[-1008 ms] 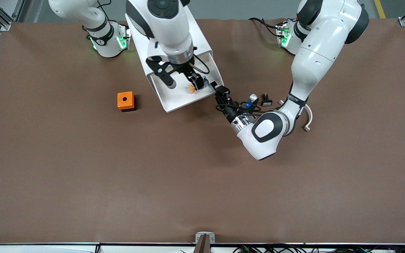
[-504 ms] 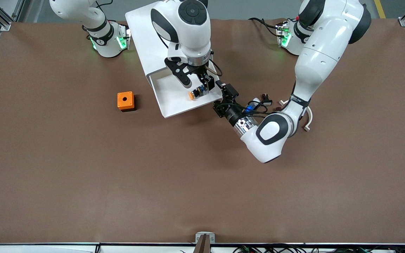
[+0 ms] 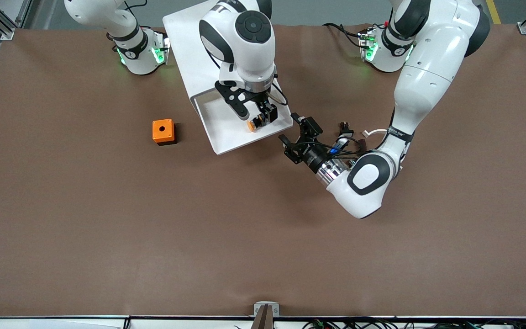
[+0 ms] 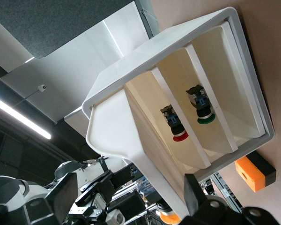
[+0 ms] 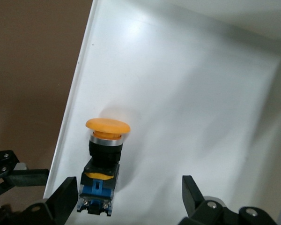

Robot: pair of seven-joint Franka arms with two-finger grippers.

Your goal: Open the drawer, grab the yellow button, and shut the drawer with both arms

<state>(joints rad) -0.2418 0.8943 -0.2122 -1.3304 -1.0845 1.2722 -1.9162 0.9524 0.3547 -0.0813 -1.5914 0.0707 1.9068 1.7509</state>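
The uppermost drawer [image 3: 226, 132] stands pulled out of the white cabinet [image 3: 190, 36]. The button [image 3: 251, 124], with its orange cap, lies on its side in the drawer, near the corner toward the left arm's end. My right gripper [image 3: 258, 118] hangs open over it. In the right wrist view the button [image 5: 103, 159] lies between the open fingers [image 5: 61, 201], close to one of them, and my right gripper [image 5: 126, 199] grips nothing. My left gripper [image 3: 290, 129] is open and empty beside the drawer's corner, a little apart from it. In the left wrist view my left gripper [image 4: 129, 201] faces the cabinet's front [image 4: 187, 112].
An orange box with a hole [image 3: 163, 131] sits on the brown table toward the right arm's end. A small black part and a white hook [image 3: 372, 132] lie by the left arm. The two lower drawers hold a red button [image 4: 174, 124] and a green button [image 4: 201, 105].
My left gripper has drawn back from the drawer's corner and now stands off it. The right arm has come lower over the drawer, its gripper still open over the button.
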